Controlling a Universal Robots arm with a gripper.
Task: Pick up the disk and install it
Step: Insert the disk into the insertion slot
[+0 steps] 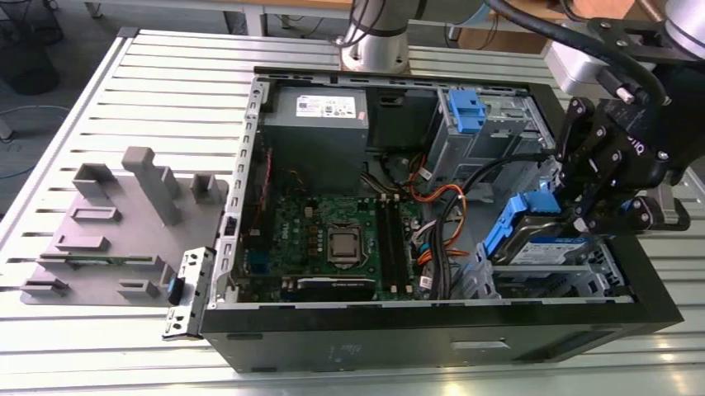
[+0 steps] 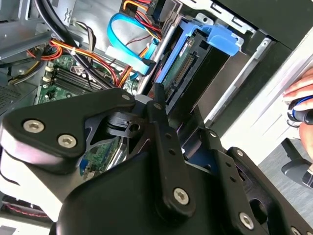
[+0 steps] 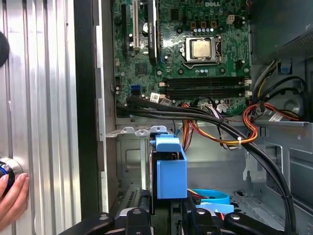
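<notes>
at the exterior view's right end of the open computer case [image 1: 418, 330], over the drive bay in the corner nearest the camera: the claw [image 1: 589, 216] is clenched on the disk [image 1: 547, 245]. the disk sits tilted, its blue side rail [image 1: 516, 216] toward the case interior and its label face toward the camera. its lower edge looks to be within the silver bay frame [image 1: 551, 276]; whether it is seated cannot be told.

in the first wrist view the disk's blue rail end [image 3: 171, 169] stands between two black fingers [image 3: 138, 218]. the motherboard [image 3: 195, 54] lies beyond it, and black cables [image 3: 195, 113] cross between.

in the second wrist view the disk [image 2: 183, 68] shows edge-on past the claw's black linkage, connector row visible.

elsewhere in the case: grey power-supply box [image 1: 319, 115] at the far side, silver cage [image 1: 463, 111] with a blue latch just beside it, toward the exterior view's right.

the case lies on a slatted metal tabletop [image 1: 144, 91]. a grey fixture block [image 1: 121, 223] stands on it at the exterior view's left, apart from the case.

a person's hand [image 3: 12, 198] shows over the slats outside the case wall.
</notes>
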